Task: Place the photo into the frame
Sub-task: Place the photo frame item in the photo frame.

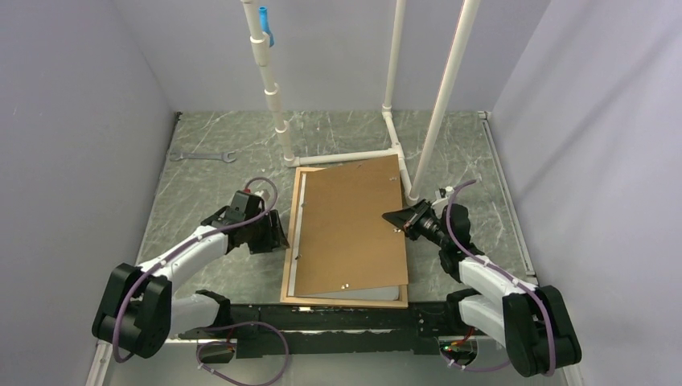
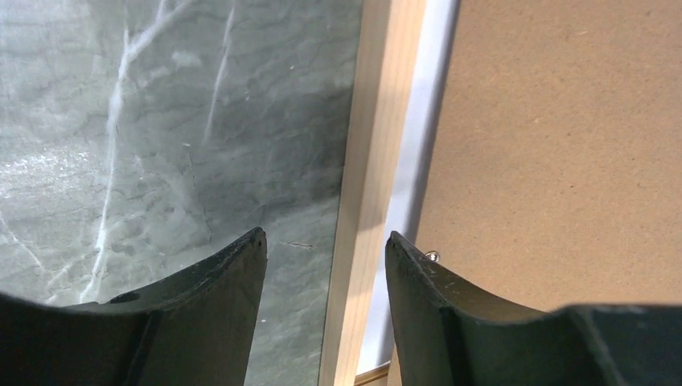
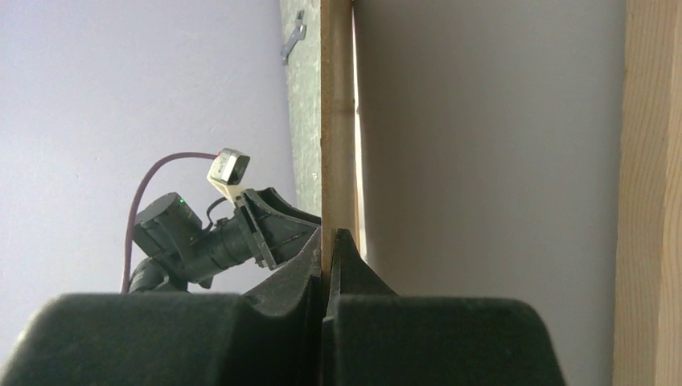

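tabletop: a grey-green marbled tabletop [image 1: 201,201], shut in by pale lilac walls [image 1: 80,121] on the left, far and right sides.
far edge: a white pipe structure [image 1: 446,88] rises from the middle of the far edge. a wrench [image 1: 203,157] lies flat near the far left corner.
frame: the frame [image 1: 344,302] lies flat at the middle of the near edge, its long sides running toward the far edge.
backing panel: a brown backing panel [image 1: 350,229] lies skewed over the frame and covers most of its far strip.
photo: the photo [image 2: 420,137] sits inside the frame under the panel, showing only as a pale band along the left and near sides.
my left claw [image 2: 326,241]: released, one finger on each side of the frame's left strip, grasping nothing.
my right claw [image 3: 330,241]: clenched on the panel's thin right edge.
hidden: i cannot see the photo's printed side. the panel covers most of the sheet and, from overhead, the frame's right strip. the pipe tops are cut off.
count: two claws, one frame, one panel, one photo, one wrench.
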